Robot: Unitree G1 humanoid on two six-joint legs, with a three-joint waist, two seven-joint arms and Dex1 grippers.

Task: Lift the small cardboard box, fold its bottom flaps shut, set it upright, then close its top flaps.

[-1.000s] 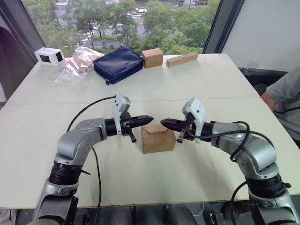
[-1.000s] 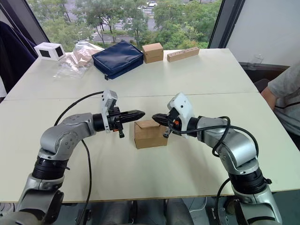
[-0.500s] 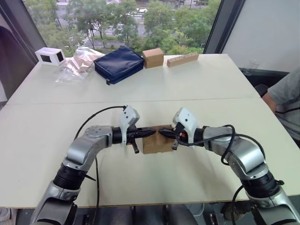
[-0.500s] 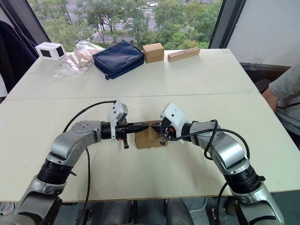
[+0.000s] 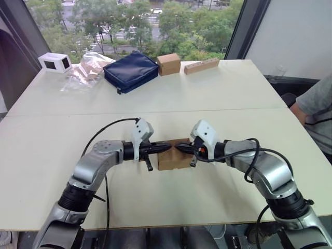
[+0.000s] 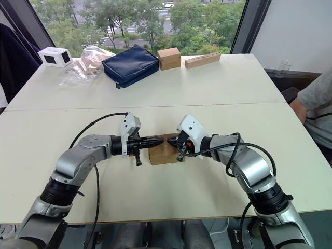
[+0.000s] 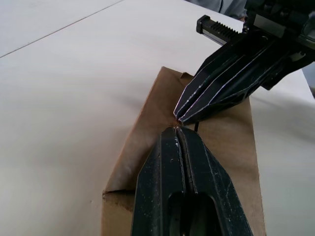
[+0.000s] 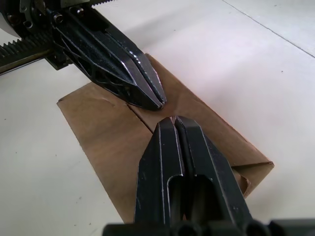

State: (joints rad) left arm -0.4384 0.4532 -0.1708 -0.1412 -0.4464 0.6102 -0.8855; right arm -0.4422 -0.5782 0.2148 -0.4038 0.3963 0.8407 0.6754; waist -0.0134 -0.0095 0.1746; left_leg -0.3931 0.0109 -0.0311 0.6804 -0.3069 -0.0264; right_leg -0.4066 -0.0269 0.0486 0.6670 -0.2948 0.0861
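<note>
The small cardboard box [image 5: 174, 162] stands upright on the white table [image 5: 218, 104] near its front middle. Its top flaps [image 8: 110, 140] lie flat and meet in a slanted seam. My left gripper [image 5: 167, 147] reaches in from the left, shut, with its tip over the middle of the box's top. From the right comes my right gripper [image 5: 179, 147], also shut. The two tips almost touch above the seam, as the right wrist view shows with the left gripper [image 8: 157, 102] and the right gripper [image 8: 173, 120]. The bottom flaps are hidden under the box.
At the table's far side lie a blue bag [image 5: 130, 70], a smaller brown cube [image 5: 168, 64], a long tan block [image 5: 201, 65], a clear plastic bag [image 5: 85, 72] and a white box [image 5: 55, 61]. A person's sleeve and arm [image 5: 316, 106] show at the right edge.
Both grippers have moved inward and down from either side of the box until their tips nearly meet over its top. The box has stayed in place.
</note>
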